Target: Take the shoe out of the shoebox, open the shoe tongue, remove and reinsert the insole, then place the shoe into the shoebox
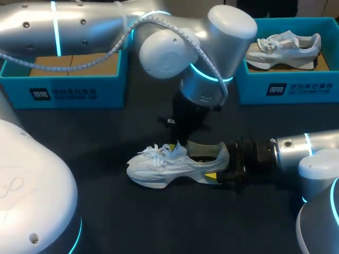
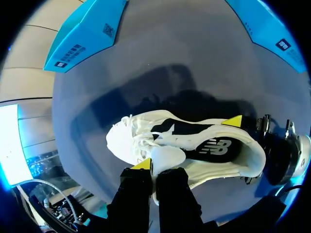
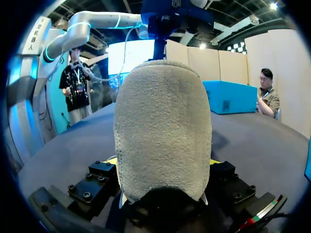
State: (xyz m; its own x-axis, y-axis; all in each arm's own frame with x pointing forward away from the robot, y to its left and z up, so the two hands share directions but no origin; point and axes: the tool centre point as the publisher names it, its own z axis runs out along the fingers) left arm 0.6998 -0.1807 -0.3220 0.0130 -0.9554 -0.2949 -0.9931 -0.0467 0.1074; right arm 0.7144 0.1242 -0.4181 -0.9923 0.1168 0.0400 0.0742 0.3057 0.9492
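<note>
A white sneaker (image 1: pixel 169 165) lies on its sole on the dark table, toe toward my left side. My left arm reaches past the middle from the upper left, and its gripper (image 1: pixel 175 143) hangs over the shoe's opening. In the left wrist view this gripper (image 2: pixel 153 166) is shut on the edge of the white tongue (image 2: pixel 168 156), above the dark insole (image 2: pixel 214 148). My right gripper (image 1: pixel 214 163) comes in from the right and is shut on the heel (image 3: pixel 163 131), one yellow-tipped finger on each side (image 2: pixel 232 121).
A blue shoebox (image 1: pixel 63 87) with a cardboard insert stands at the back left. A second blue shoebox (image 1: pixel 288 90) at the back right holds another white-and-grey sneaker (image 1: pixel 286 50). Bare table lies in front of the shoe.
</note>
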